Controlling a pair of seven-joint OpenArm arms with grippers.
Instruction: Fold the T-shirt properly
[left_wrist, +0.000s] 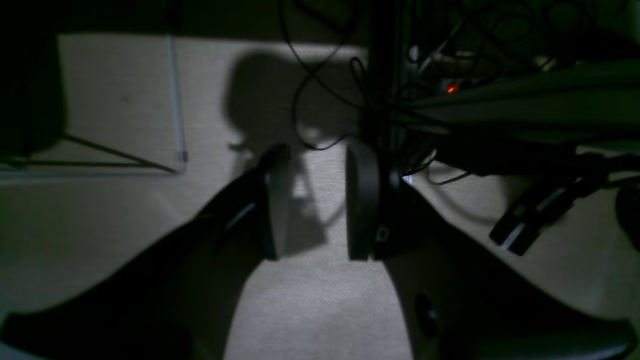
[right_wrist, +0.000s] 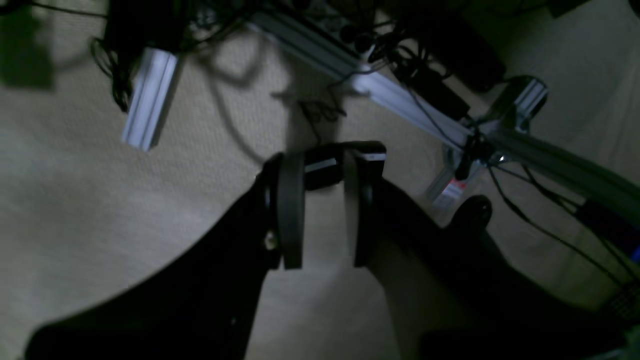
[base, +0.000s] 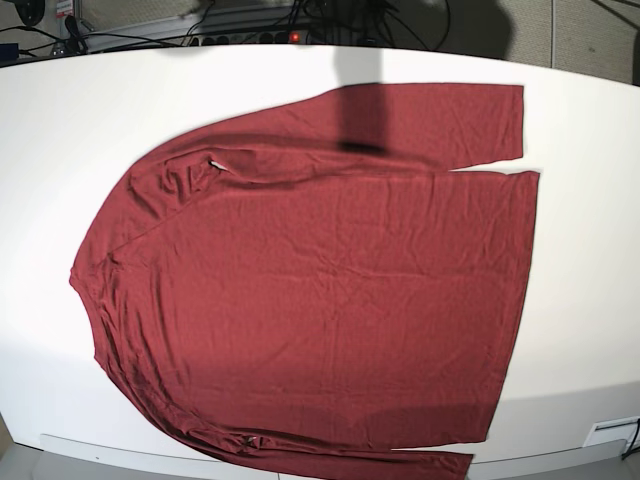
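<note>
The T-shirt (base: 320, 300) is spread flat on the white table (base: 590, 300); the left gripper (left_wrist: 320, 200) and right gripper (right_wrist: 322, 210) are seen parted, nothing held.

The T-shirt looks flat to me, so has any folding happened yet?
Hardly any. The T-shirt lies spread on the white table, one sleeve lying along its top edge. Nothing is in hand: left pincer and right pincer hang open over carpet. All folds remain.
</note>
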